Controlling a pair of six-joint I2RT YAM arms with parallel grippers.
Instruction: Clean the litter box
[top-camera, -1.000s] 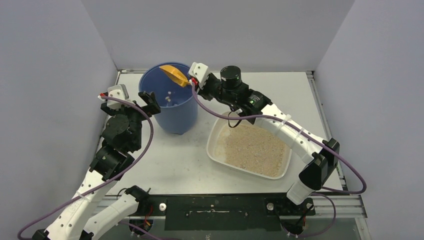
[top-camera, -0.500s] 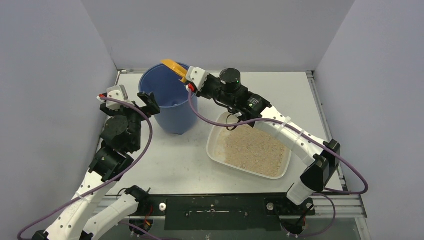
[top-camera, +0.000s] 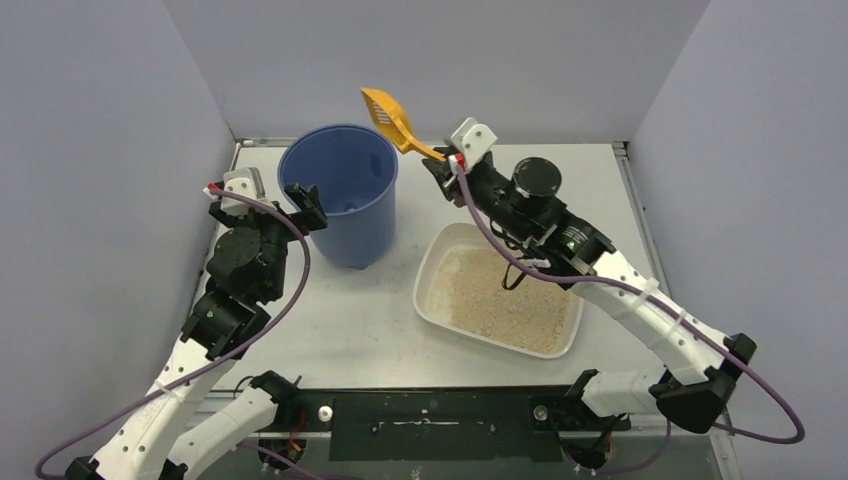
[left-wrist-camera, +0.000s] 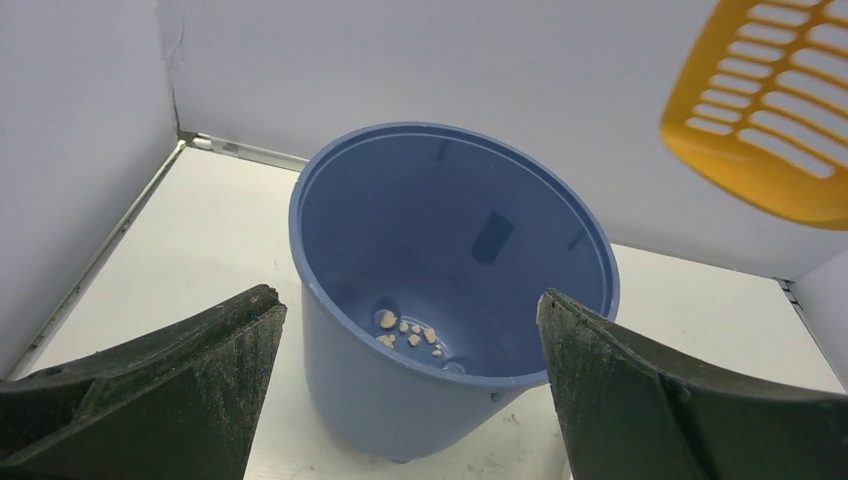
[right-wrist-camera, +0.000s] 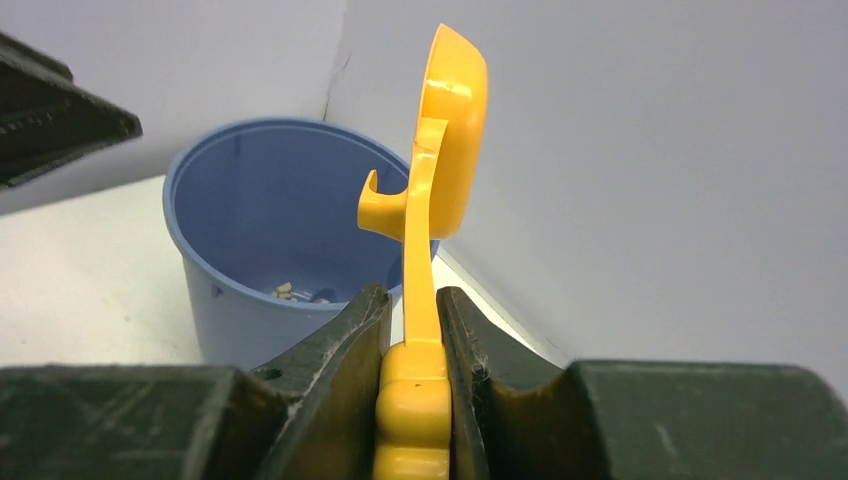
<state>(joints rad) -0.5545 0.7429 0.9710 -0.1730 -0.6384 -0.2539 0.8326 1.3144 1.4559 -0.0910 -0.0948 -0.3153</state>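
**Top external view:** The right gripper (top-camera: 447, 163) lifts a yellow slotted scoop (top-camera: 388, 108) by its handle, jaws clenched on it. The scoop's head is raised high, to the right of the blue bucket (top-camera: 340, 205). The left gripper (top-camera: 300, 208), jaws released wide, hovers at the bucket's left side. The litter box (top-camera: 432, 272), a white tray of tan granules, sits on the tabletop (top-camera: 340, 320) just right of the bucket, partly beneath the right arm.

**Left wrist view:** The two dark jaws stand far apart with the upright bucket framed between them. A few pale clumps (left-wrist-camera: 408, 332) lie on the bucket's floor. The scoop's slotted head hangs at upper right, above and beyond the rim.

**Right wrist view:** The jaws pinch the scoop's handle from both sides, its head standing on edge. The bucket stands behind, to the left.
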